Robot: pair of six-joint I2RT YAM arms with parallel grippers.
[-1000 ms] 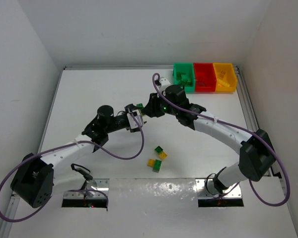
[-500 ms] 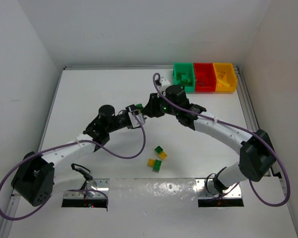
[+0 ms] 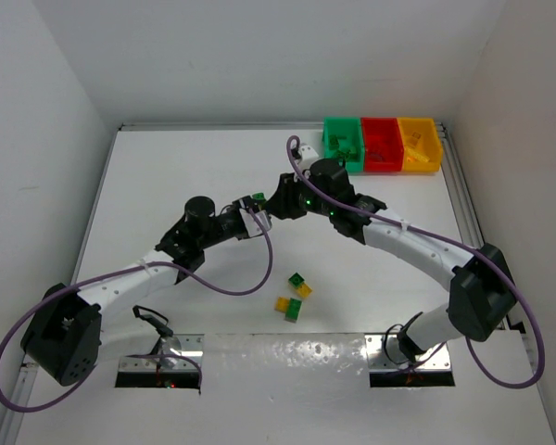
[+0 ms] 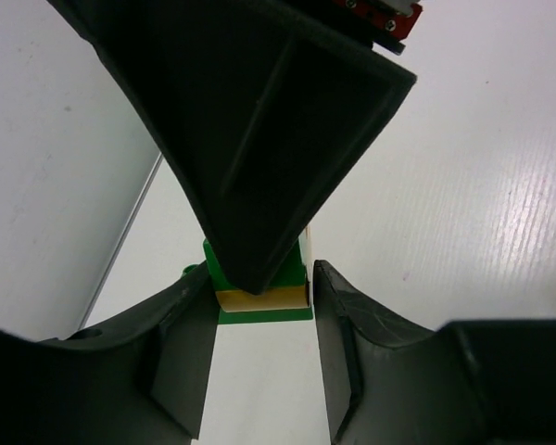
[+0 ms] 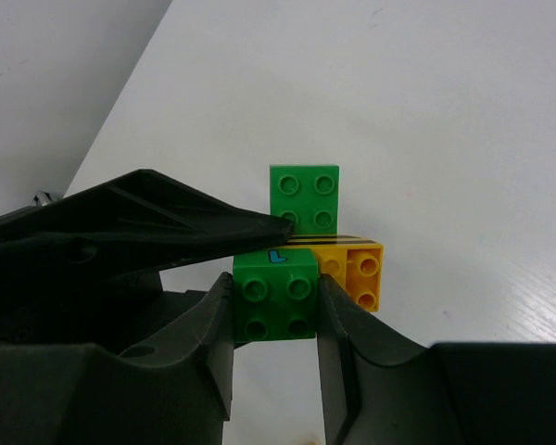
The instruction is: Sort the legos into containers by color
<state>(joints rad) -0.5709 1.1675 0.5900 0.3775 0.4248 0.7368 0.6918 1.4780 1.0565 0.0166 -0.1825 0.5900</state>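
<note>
Far right on the white table, three joined plastic bins line up: green bin left, red bin middle, yellow-orange bin right. Left of them, a stacked green-and-yellow brick cluster is caught between left gripper and right gripper; small loose bricks lie nearer.

Your left gripper edged toward the far edge of the table, closer to the right gripper, and its jaws narrowed onto the lego stack held there.

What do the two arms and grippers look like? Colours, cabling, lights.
Left arm and right arm: white links, black joint housings and bases. A purple cable loops along each. Green light on the right wrist. Fingers are matte black, wedge-shaped.
</note>
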